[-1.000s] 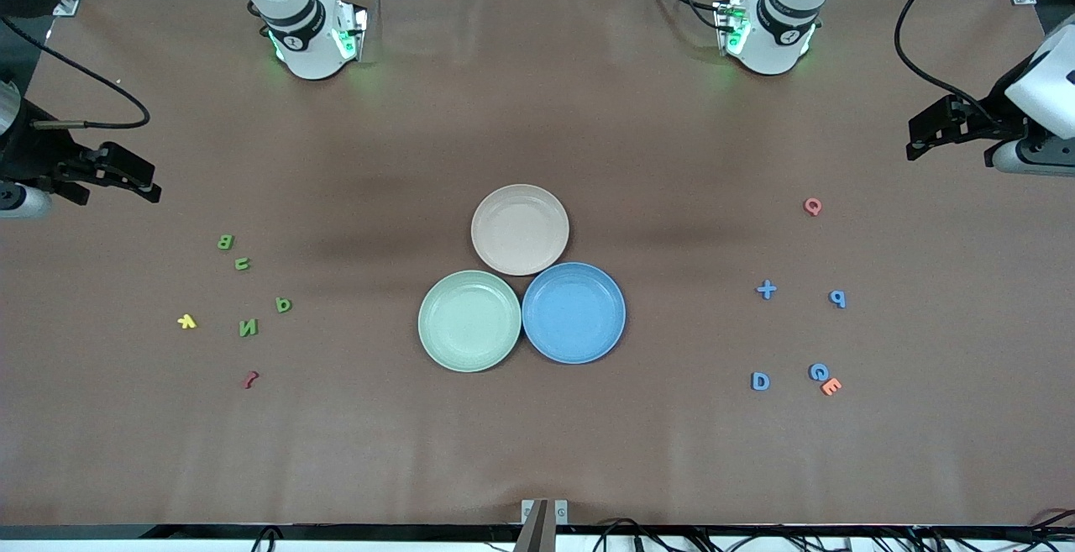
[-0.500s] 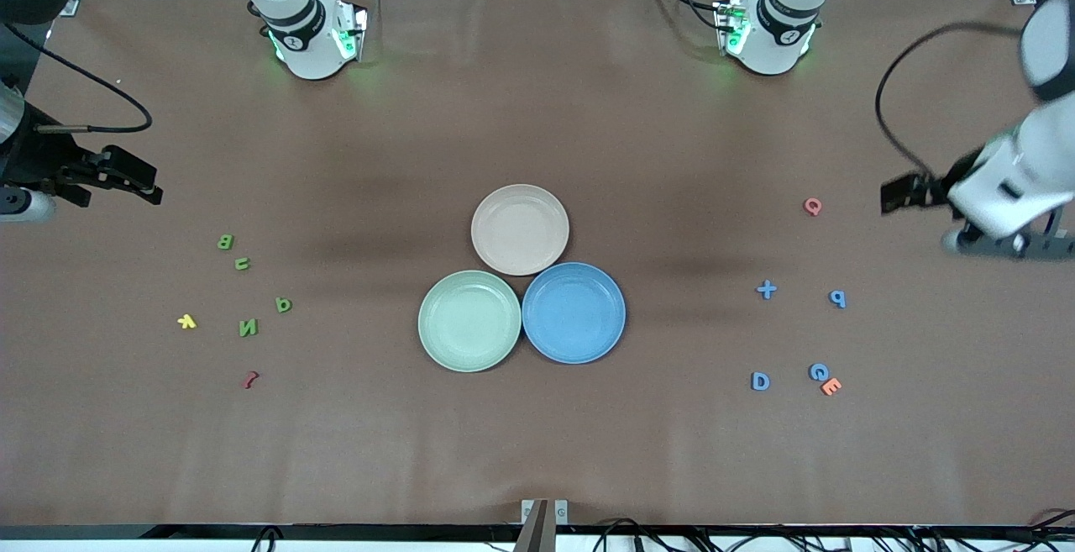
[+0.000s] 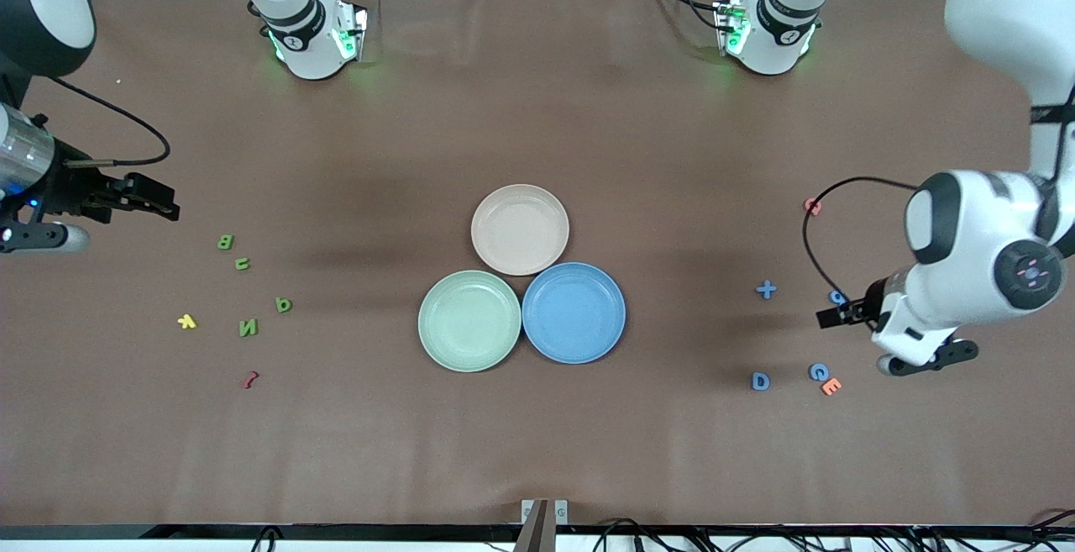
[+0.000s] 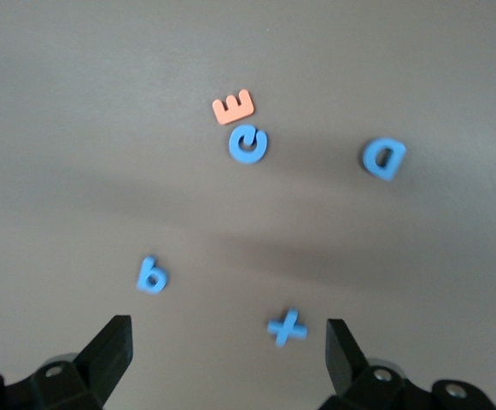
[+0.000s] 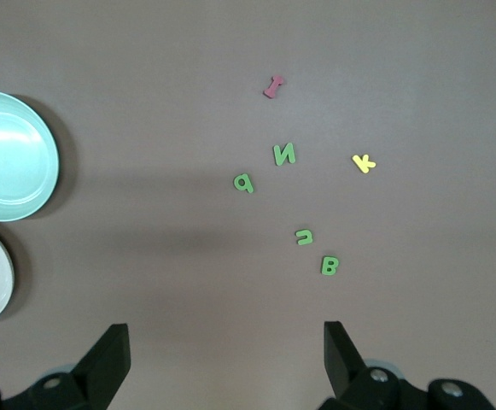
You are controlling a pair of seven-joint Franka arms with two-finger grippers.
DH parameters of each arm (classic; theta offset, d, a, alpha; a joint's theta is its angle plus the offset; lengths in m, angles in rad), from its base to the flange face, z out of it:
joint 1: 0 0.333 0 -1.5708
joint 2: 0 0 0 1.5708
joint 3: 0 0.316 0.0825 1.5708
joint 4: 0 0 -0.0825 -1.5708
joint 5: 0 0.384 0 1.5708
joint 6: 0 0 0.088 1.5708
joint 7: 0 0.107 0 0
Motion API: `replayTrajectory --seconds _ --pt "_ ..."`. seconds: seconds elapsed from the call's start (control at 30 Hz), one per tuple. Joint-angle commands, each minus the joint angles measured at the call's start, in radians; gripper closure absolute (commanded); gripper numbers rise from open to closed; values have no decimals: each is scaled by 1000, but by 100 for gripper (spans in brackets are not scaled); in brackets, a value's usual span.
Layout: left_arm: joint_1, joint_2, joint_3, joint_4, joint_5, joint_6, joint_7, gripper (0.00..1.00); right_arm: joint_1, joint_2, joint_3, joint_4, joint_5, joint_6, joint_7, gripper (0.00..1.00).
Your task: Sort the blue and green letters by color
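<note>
Four blue letters lie at the left arm's end: a plus (image 3: 766, 289), a P (image 3: 836, 296) partly covered by the arm, a D (image 3: 760, 381) and a C (image 3: 819, 371). My left gripper (image 3: 840, 314) hangs open over them; in its wrist view the plus (image 4: 287, 325) and P (image 4: 152, 275) lie just ahead of the empty left gripper (image 4: 228, 354). Four green letters lie at the right arm's end: B (image 3: 225, 241), U (image 3: 242, 264), P (image 3: 283, 304), N (image 3: 248, 328). My right gripper (image 3: 164, 203) is open and empty over bare cloth beside the B (image 5: 330, 266).
Three plates stand mid-table: beige (image 3: 520, 199), green (image 3: 437, 342) and blue (image 3: 605, 333). An orange E (image 3: 831, 386) touches the C, and a pink Q (image 3: 812, 206) lies nearer the bases. A yellow letter (image 3: 186, 321) and a dark red one (image 3: 249, 380) lie by the green letters.
The left arm has swung in from the table's end, bringing its gripper over the blue letters. The right gripper has crept slightly toward the green letters. No letter has moved.
</note>
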Motion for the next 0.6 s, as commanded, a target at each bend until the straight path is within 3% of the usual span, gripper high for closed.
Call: replayTrajectory --seconds 0.0,0.3,0.57 --pt "-5 98 5 44 57 76 -73 0 -1 -27 1 -96 -6 89 -11 0" --pt "2 177 54 47 58 183 -127 0 -3 -58 1 -265 -2 268 -10 0" --pt "-4 238 54 124 52 198 -289 0 2 -48 3 -470 0 583 -10 0"
